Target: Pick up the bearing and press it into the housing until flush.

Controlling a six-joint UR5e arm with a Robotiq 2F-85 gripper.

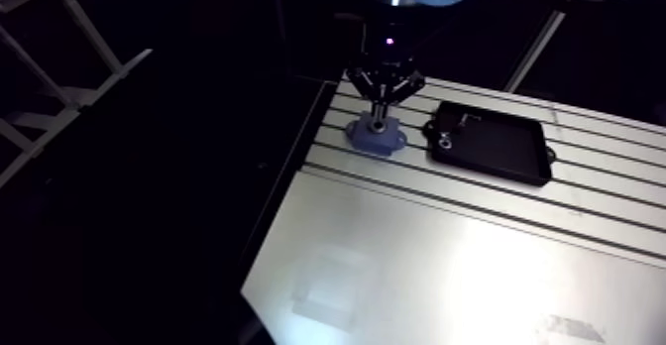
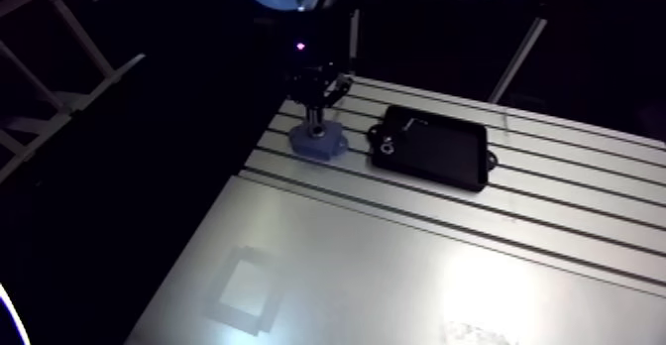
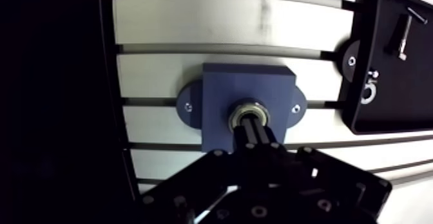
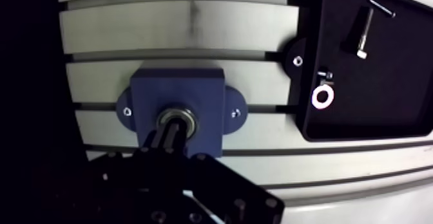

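Wrist view puts the bearing point(image 3: 249, 106) already in the bore of the blue housing point(image 3: 225, 85), which sits on the surface point(image 3: 193, 20) beside a black tray point(image 3: 399, 91). The 2 fingers point(image 3: 256, 138) are clenched together, tips pushing on its centre, gripping nothing. Pickup and insertion look done. Whether it sits flush I cannot tell, so a final press may remain.

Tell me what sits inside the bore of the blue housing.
A bearing sits in the bore of the housing; its metal outer ring shows. The pincer, shut, stands on its centre, covering the inner hole and anything beneath.
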